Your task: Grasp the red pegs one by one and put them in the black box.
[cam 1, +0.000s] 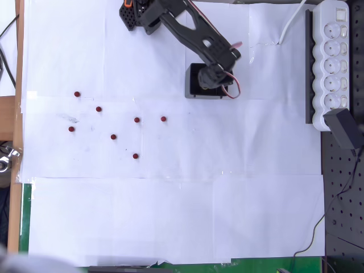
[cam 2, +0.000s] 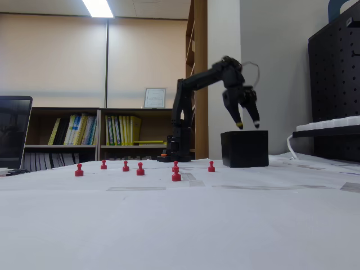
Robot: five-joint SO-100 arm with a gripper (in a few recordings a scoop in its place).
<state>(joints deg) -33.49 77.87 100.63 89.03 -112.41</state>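
The jaws hang just above the open top of the box (cam 2: pixel 244 148), tips pointing down and spread apart with nothing seen between them. From overhead the arm (cam 1: pixel 187 25) reaches in from the top edge and the jaws sit over the box (cam 1: pixel 193 85), hiding most of its inside — whether a peg lies in it cannot be told.

Seven pegs (cam 1: pixel 113 136) lie loose on the surface, all well left of the box in the overhead view and well apart from the jaws. The nearest one (cam 1: pixel 163 119) sits down and left of the box; the farthest (cam 1: pixel 77 94) is near the left edge. In the fixed view they stand upright in a loose row (cam 2: pixel 140 169) in front of the arm's base.

The surface (cam 1: pixel 170 216) is covered in white paper sheets taped together. A white power strip (cam 1: pixel 332 57) lies along the right side beside a black pegboard (cam 1: pixel 344 199). Behind, the room shows bookshelves (cam 2: pixel 101 132) with books, a framed notice (cam 2: pixel 154 98) and a ceiling light (cam 2: pixel 99 8).
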